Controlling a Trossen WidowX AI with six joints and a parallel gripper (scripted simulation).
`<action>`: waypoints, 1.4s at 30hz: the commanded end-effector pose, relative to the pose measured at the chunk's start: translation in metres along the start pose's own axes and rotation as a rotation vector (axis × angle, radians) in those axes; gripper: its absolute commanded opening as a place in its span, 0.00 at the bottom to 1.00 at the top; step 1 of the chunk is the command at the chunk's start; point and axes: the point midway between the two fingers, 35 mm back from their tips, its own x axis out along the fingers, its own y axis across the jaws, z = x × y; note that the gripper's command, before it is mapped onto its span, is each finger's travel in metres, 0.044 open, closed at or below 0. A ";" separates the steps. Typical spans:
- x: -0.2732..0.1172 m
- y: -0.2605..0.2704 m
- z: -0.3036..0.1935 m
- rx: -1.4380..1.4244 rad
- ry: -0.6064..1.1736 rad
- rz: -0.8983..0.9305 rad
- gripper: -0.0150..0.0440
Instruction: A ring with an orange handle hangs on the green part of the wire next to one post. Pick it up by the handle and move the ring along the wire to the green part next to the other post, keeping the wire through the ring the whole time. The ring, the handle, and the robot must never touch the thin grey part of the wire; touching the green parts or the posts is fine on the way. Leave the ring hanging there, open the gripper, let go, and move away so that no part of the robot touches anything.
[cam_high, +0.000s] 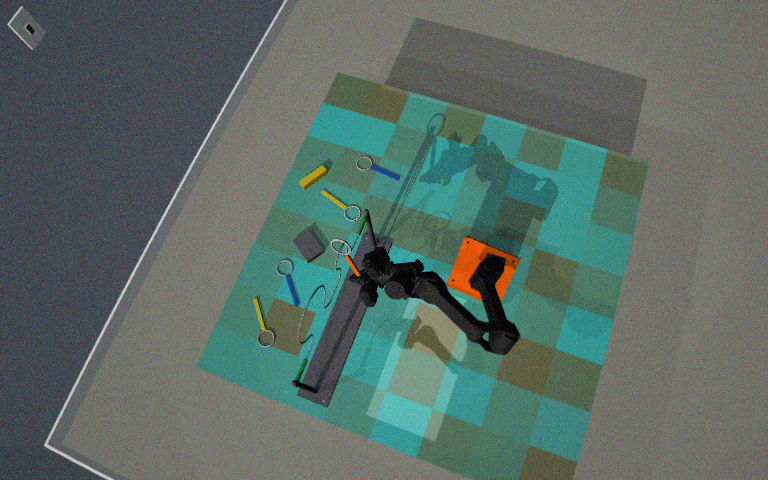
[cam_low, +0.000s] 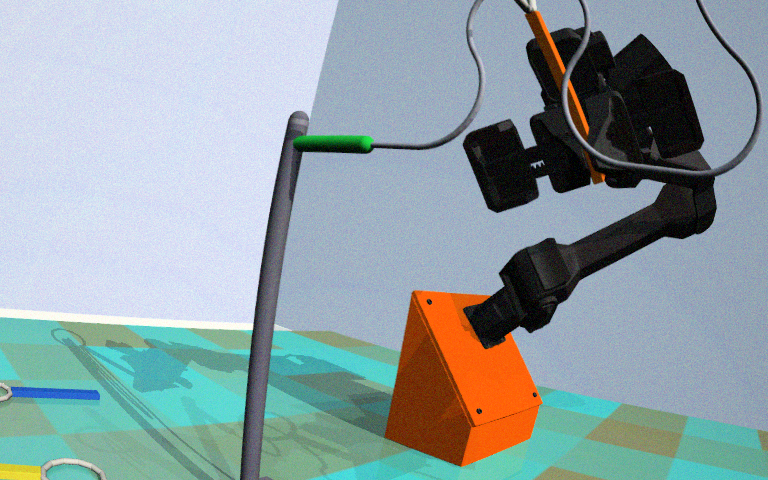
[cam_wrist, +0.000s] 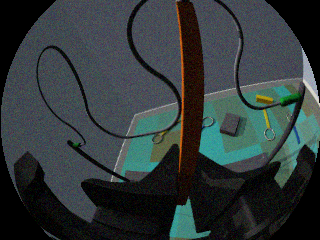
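Note:
The ring (cam_high: 332, 243) is around or over the grey wire (cam_high: 323, 287) (cam_low: 481, 79) (cam_wrist: 129, 30), nearer the upper post in the top view; the threading and clearance are too small to tell. The exterior view and the wrist view cut the ring off at the top. My gripper (cam_high: 359, 276) (cam_low: 590, 138) (cam_wrist: 184, 192) is shut on the orange handle (cam_high: 352, 266) (cam_low: 557, 62) (cam_wrist: 191, 75), which tilts in the exterior view. Green parts (cam_high: 362, 224) (cam_high: 301, 370) (cam_low: 334, 143) (cam_wrist: 290, 100) (cam_wrist: 75, 145) adjoin the upper post (cam_high: 370, 227) (cam_low: 266, 283) (cam_wrist: 287, 131) and lower post (cam_high: 306, 387) (cam_wrist: 100, 165).
The wire's bends pass in front of my gripper in the exterior view. The dark base bar (cam_high: 334, 339) lies under the wire. A grey block (cam_high: 309, 243) (cam_wrist: 230, 124), a yellow block (cam_high: 313, 177) (cam_wrist: 264, 99) and several blue- and yellow-handled rings lie on the table.

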 end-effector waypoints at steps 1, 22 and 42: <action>0.000 0.004 -0.001 0.082 -0.005 0.041 0.00; 0.000 0.032 0.005 0.422 -0.051 0.231 0.00; -0.006 0.054 0.020 0.764 -0.096 0.421 0.00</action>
